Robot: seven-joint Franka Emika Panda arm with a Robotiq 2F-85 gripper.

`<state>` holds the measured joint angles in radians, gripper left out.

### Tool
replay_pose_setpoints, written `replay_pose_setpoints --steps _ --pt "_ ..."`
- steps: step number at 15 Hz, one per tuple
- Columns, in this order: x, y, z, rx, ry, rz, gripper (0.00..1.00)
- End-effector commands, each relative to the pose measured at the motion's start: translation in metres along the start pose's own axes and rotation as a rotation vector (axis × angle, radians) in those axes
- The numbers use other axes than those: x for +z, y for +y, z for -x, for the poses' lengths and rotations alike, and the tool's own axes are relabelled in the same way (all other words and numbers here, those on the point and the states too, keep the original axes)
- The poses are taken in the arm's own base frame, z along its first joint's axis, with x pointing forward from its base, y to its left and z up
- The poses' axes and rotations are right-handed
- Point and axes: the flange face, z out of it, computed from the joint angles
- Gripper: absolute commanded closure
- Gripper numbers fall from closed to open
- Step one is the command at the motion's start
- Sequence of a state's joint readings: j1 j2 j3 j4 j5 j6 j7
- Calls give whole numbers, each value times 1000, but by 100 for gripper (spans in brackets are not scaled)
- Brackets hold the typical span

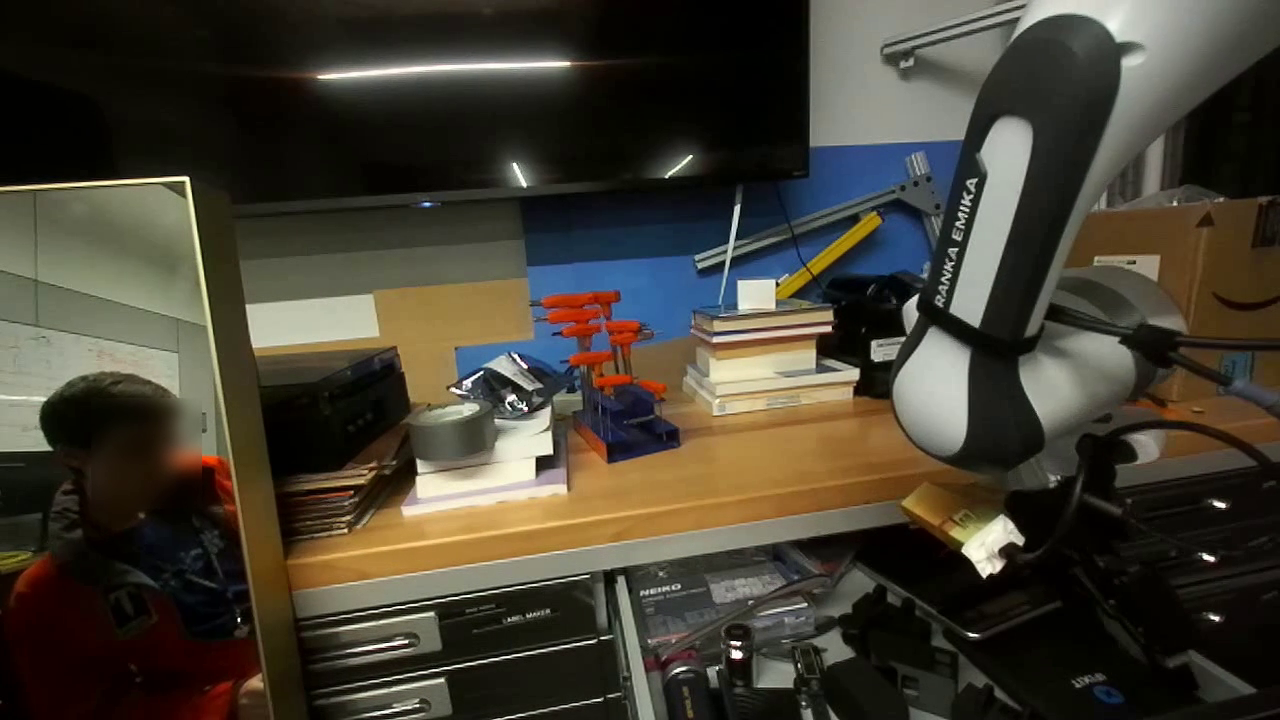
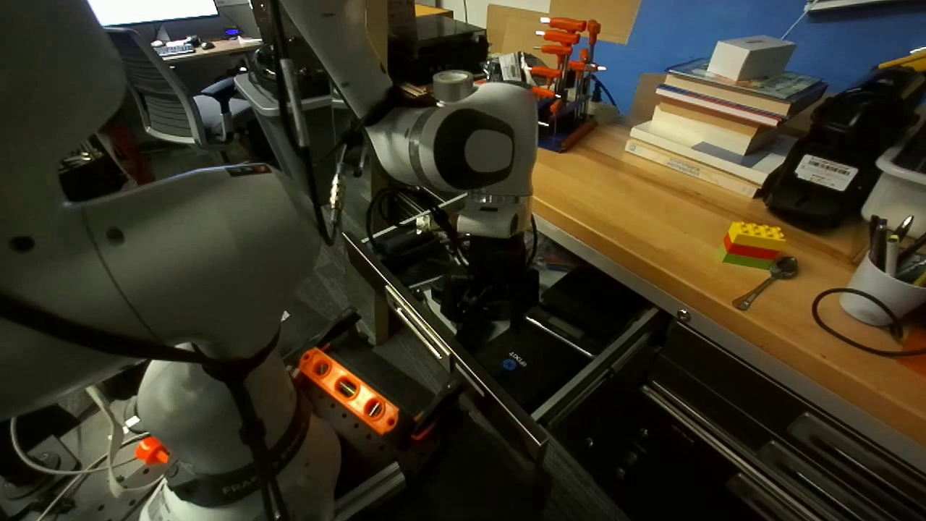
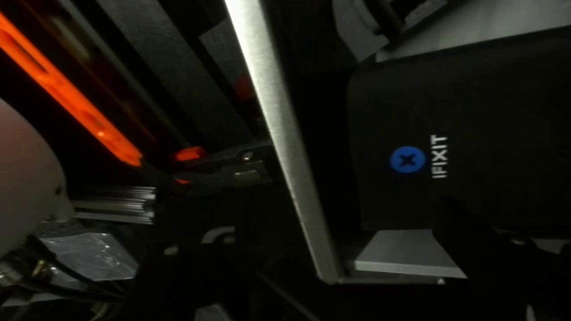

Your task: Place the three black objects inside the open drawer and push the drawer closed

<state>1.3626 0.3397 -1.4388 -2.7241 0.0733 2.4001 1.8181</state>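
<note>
At the left, closed black drawers [image 1: 455, 625] sit beneath the wooden bench [image 1: 760, 465], one labelled LABEL MAKER. On the bench, a blue stand [image 1: 640, 432] holds orange-handled tools [image 1: 578, 329]. Then comes the open drawer [image 1: 631, 640], and it's crowded: a NEIKO box [image 1: 705, 592] toward the back, a dark cylinder [image 1: 738, 660] with a shiny cap in front of it, then chunky matte-black objects [image 1: 880, 620] bunched close together. The task's black objects look to be among these, inside the drawer, though I can't tell where each one ends. Further right lie a dark flat slab [image 1: 965, 595] with a silver edge and the black IFIXIT case [image 3: 464, 120]. On the bench to the right, a white cup [image 2: 888, 288] holds pens [image 2: 877, 242], and beyond stands a cardboard box [image 1: 1220, 250].

As for edges, the wrist view has an orange strip [image 3: 67, 93] at the left, outside the drawer and apart from its metal front edge [image 3: 287, 147]. A dark strap-like piece [image 3: 227, 156] reaches toward that edge; whether it touches, I can't tell. The gripper [image 2: 495, 322] is over the drawer near its front, jaws spread wide, the front edge showing between its fingers [image 3: 486, 258]. A dark gap runs between edge and case, and some pale drawer floor [image 3: 513, 20] lies bare beside the case.
</note>
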Motion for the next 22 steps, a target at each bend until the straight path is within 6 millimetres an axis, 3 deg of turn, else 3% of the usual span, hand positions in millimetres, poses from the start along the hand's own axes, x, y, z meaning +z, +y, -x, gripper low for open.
replay_pose_setpoints --steps 1,6,16,22 --pt "16 22 5 113 -41 162 0" --pt "21 40 29 95 -195 292 0" --pt "20 33 55 -80 -416 168 0" --pt "32 29 61 -256 -552 56 0"
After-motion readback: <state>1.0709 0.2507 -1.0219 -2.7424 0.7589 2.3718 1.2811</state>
